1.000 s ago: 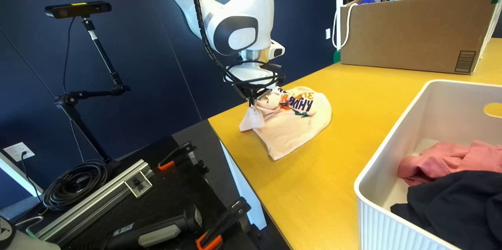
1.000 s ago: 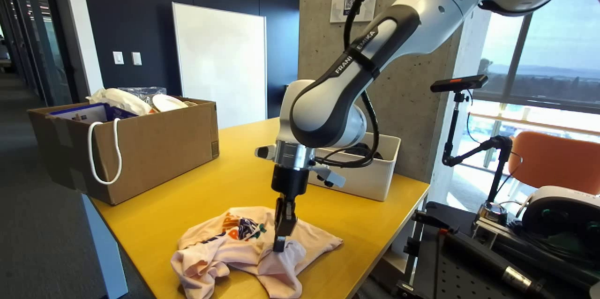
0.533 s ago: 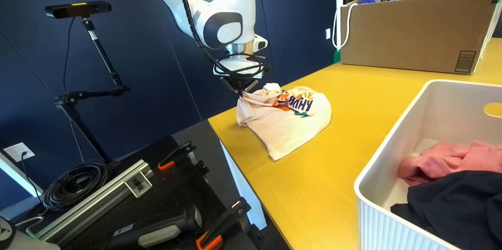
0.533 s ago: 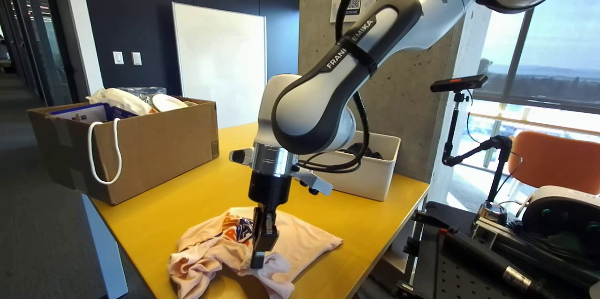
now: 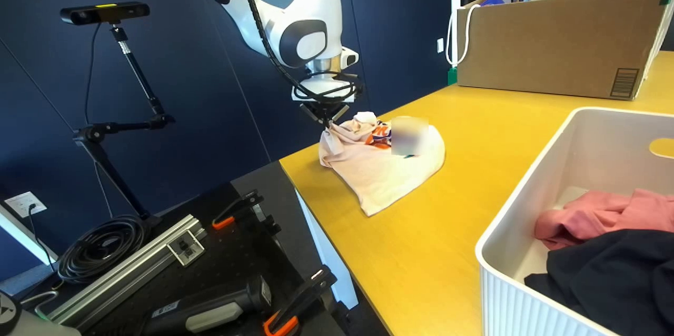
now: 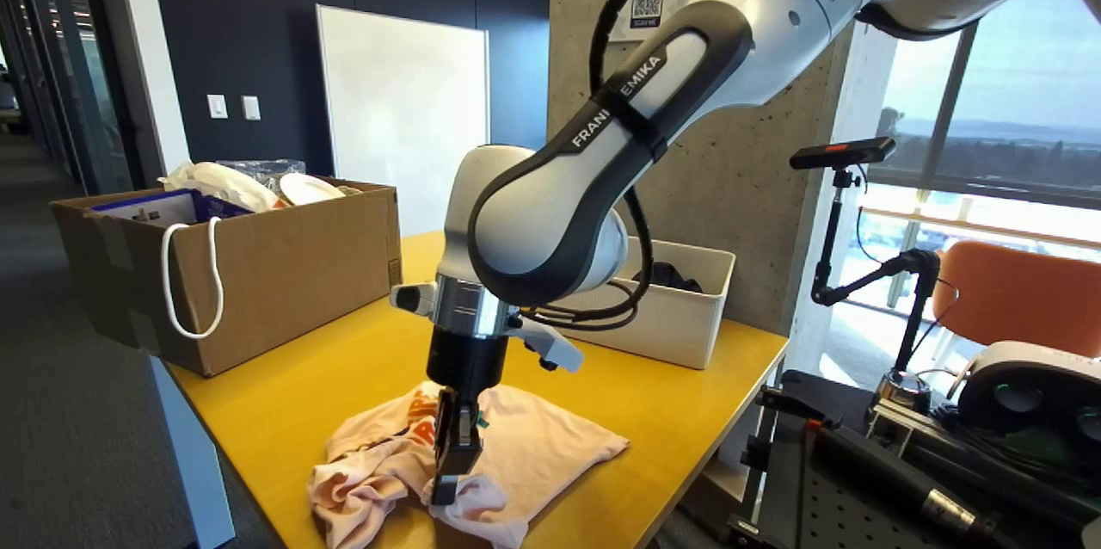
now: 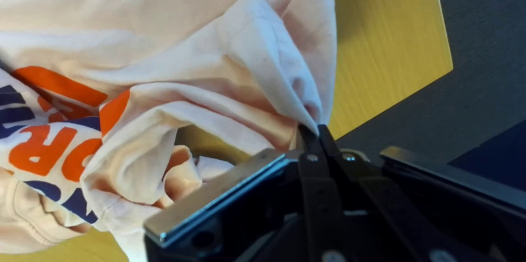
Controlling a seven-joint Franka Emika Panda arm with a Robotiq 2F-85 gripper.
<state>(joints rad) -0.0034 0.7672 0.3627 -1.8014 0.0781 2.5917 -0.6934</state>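
- Pinching a fold of peach shirt [image 7: 263,52], the gripper [image 7: 314,129] hangs near a corner of the table [image 7: 386,56].
- Table stretches between shirt and white bin [image 5: 518,307].

Blurred square [image 5: 409,136] covering part of lettering [image 5: 377,137] on peach T-shirt [image 5: 384,183] in exterior view! End effector [image 6: 444,490] masking letters too, in exterior view; T-shirt clipped along bottom edge there. Wrist view: T-shirt running off left and top. White bin [image 5: 511,309] cut at right and bottom; in exterior view, partly behind arm [image 6: 550,222]. Poster [image 6: 649,3]: small lines unreadable, top cropped.
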